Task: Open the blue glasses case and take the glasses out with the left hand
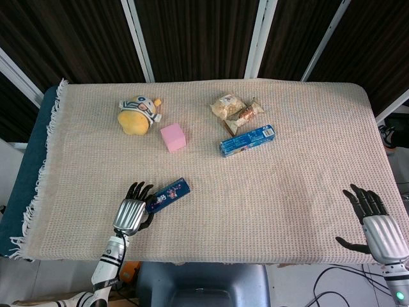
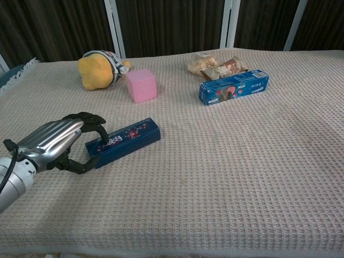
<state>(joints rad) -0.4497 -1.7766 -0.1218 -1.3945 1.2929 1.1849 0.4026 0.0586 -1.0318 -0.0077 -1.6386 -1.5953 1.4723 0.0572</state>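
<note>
The blue glasses case [image 1: 170, 194] [image 2: 128, 138] lies closed on the woven cloth, near the front left of the table. My left hand [image 1: 130, 214] [image 2: 52, 140] is at its near left end. The fingers arch over the top of that end and the thumb reaches its front side, so the hand grips the case's tip. The glasses are hidden inside. My right hand [image 1: 376, 222] is held above the front right edge with its fingers spread and nothing in it. It shows only in the head view.
A yellow plush toy [image 1: 137, 115] [image 2: 97, 69] and a pink cube [image 1: 173, 137] [image 2: 141, 85] sit behind the case. Further right are a blue carton [image 1: 247, 141] [image 2: 234, 87] and snack packets [image 1: 235, 109] [image 2: 217, 65]. The cloth's fringed edge [image 1: 45, 173] runs down the left.
</note>
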